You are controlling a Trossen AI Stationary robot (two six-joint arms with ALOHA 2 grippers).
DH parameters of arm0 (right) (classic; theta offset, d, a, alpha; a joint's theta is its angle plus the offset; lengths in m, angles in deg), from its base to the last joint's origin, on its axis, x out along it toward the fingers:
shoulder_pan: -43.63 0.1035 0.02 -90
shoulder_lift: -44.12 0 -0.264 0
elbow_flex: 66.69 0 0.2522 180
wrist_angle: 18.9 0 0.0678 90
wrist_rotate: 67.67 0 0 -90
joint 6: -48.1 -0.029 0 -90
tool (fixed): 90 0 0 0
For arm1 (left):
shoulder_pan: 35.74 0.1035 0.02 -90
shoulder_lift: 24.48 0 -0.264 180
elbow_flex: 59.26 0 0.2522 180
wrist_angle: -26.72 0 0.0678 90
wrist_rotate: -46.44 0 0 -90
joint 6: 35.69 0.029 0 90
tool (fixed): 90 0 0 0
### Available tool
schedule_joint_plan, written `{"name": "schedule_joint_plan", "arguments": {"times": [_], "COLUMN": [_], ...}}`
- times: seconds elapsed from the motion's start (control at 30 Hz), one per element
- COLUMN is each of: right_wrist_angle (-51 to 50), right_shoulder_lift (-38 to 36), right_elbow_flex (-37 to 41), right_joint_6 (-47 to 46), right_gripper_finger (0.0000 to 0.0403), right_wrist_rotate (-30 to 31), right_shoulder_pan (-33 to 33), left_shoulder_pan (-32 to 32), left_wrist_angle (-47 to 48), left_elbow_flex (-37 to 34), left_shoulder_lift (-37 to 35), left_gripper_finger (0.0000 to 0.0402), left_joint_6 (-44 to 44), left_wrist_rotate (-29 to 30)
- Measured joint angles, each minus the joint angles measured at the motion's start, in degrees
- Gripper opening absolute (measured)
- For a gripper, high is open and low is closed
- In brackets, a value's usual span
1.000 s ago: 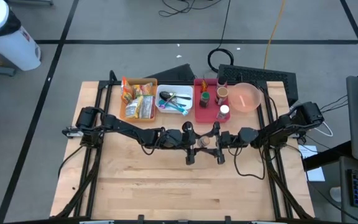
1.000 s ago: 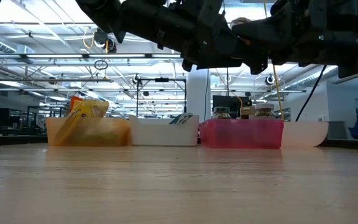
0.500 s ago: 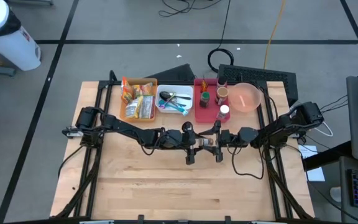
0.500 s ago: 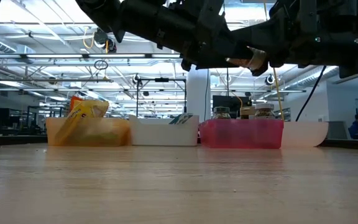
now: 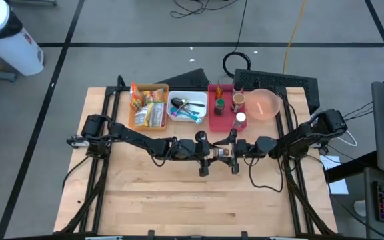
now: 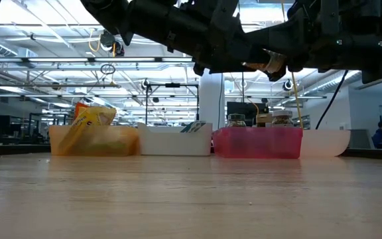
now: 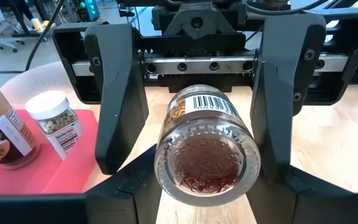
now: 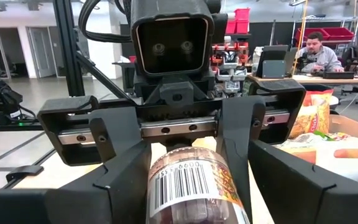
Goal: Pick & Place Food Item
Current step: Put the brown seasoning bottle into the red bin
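Note:
A glass jar (image 5: 220, 153) of reddish-brown food with a barcode label lies level in the air above the middle of the table. My two grippers meet at it head-on. My left gripper (image 5: 213, 153) comes from the table's left and is shut on the jar's base end (image 7: 207, 155). My right gripper (image 5: 229, 153) comes from the right and is part open around the jar's other end (image 8: 191, 186). In the low view only the jar's pale end (image 6: 270, 63) shows, high above the tabletop. My left gripper (image 7: 210, 182) has the jar's base end between its two fingers, which meet the glass sides (image 7: 165, 177) near the bottom. The fingers come level from the table's left and lie along the jar. The jar is level and clear of the table. My right gripper (image 8: 194, 202) has the labelled body (image 8: 235, 190) between its two fingers, coming level from the table's right. Its fingers (image 7: 120, 106) run along the jar on both sides toward the base. The picture's lower edge cuts off the jar's near end.
Along the far edge stand an orange bin (image 5: 137, 121) of snack packs, a white bin (image 5: 172, 119) with cutlery, a red bin (image 5: 213, 123) with spice jars and a pink bowl (image 5: 264, 105). Bare wood (image 5: 192, 200) fills the near half. A person sits beyond the table (image 8: 319, 53).
In the low view the jar's pale end has come into sight between the two grippers, where the arms hid it a second ago. Both arms have kept their places.

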Motion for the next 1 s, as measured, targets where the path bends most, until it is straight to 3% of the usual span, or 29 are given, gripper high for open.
{"name": "schedule_joint_plan", "arguments": {"times": [0.13,0.3,1.0], "right_wrist_angle": [0.0,0.0,1.3], "right_shoulder_lift": [0.0,0.0,0.0], "right_elbow_flex": [0.0,0.0,0.0], "right_joint_6": [0.0,0.0,1.1], "right_gripper_finger": [0.0263,0.0263,0.0263], "right_wrist_rotate": [0.0,-0.1,-1.4], "right_shoulder_pan": [0.0,0.0,0.0], "left_shoulder_pan": [0.0,0.0,0.0], "left_wrist_angle": [-0.1,0.0,-0.2], "left_elbow_flex": [0.0,0.0,0.0], "left_shoulder_lift": [0.0,0.0,0.0], "left_gripper_finger": [0.0211,0.0185,0.0185], "left_joint_6": [0.0,0.0,-0.2], "left_wrist_rotate": [0.0,0.1,0.1]}}
